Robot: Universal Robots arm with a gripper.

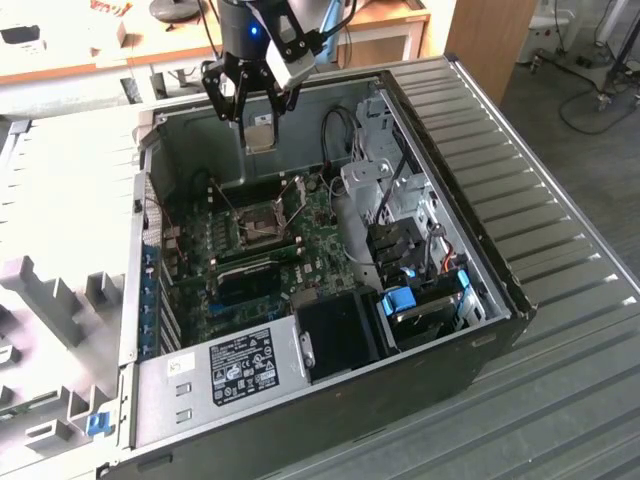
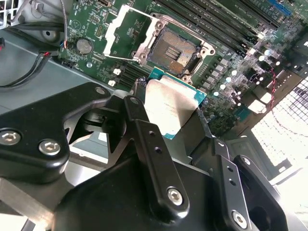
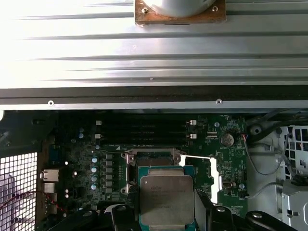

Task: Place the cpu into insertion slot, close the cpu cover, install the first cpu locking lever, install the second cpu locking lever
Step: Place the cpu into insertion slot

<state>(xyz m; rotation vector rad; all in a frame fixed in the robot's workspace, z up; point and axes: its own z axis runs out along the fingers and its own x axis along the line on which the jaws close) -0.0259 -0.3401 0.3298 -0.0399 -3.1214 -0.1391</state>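
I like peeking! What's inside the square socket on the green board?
In the second wrist view, bare pins fill the insertion slot; no chip. In the first wrist view the cpu covers most of it.

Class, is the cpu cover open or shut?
Open: the cover is swung aside, the slot pins bare; the hand holds the cpu.

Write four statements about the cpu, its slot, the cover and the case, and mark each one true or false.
1. The gripper is shut on the cpu. True.
2. The cpu sits in the insertion slot. False: the slot's pin field lies bare, and the cpu is held clear of it.
3. The cpu cover is closed over the slot. False: it is swung open beside the slot.
4. The computer case is open, with its board exposed. True.
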